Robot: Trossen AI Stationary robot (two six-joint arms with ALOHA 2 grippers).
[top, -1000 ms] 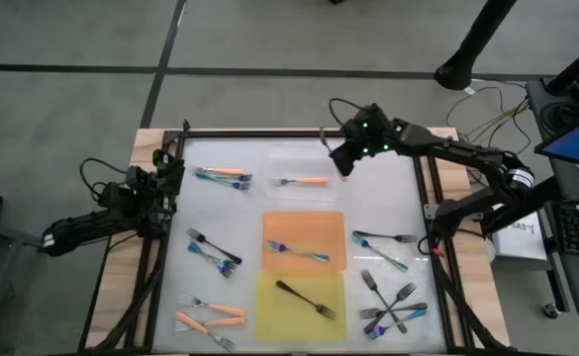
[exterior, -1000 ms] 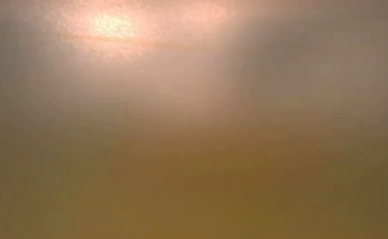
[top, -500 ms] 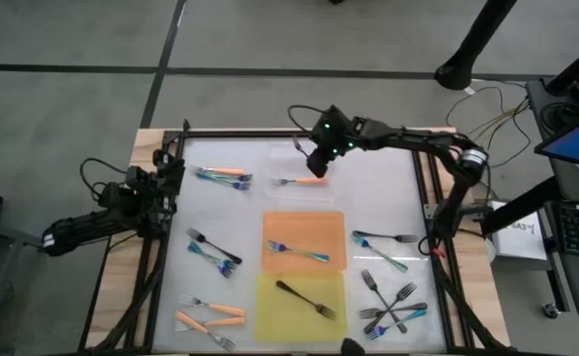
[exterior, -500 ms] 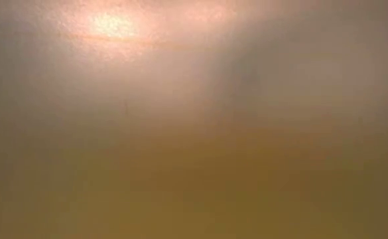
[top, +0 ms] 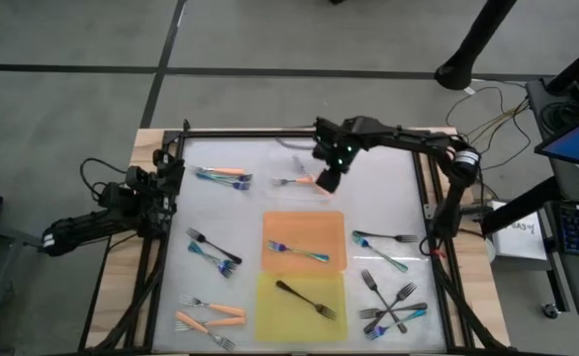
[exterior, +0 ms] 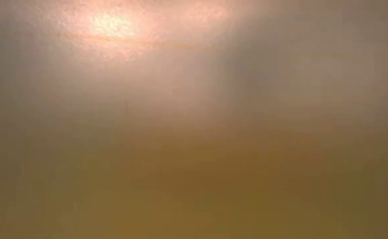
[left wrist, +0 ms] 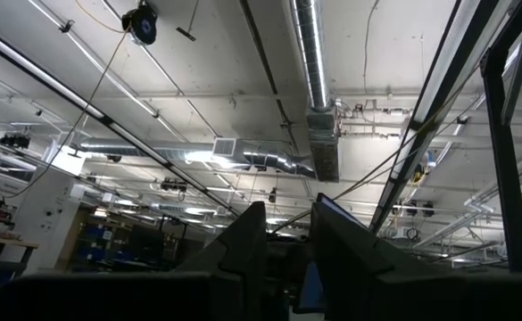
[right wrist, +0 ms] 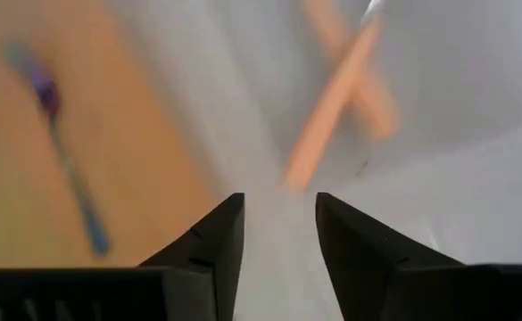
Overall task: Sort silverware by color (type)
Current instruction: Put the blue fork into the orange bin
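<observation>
The right claw (top: 326,182) hangs spread over the orange-handled fork (top: 304,181) on the bench's (top: 388,203) far middle; the handle end lies just ahead of its fingertips (right wrist: 220,234), untouched. The left claw (left wrist: 283,234) waits at the left edge, its fingers a little apart, holding nothing.

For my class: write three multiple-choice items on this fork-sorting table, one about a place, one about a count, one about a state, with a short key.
1. Where does the right gripper hover?
A. over the orange-handled fork on the clear tray
B. over the yellow tray
C. off the table

2. How many forks lie on the orange tray?
A. none
B. one
C. three

3. The right gripper's fingers are:
A. shut on a fork
B. open, empty
C. out of view

Key: 1 A, the high view shows it beside that fork. 2 B, a single teal-handled fork. 3 B, the wrist view shows a gap with nothing between.
</observation>
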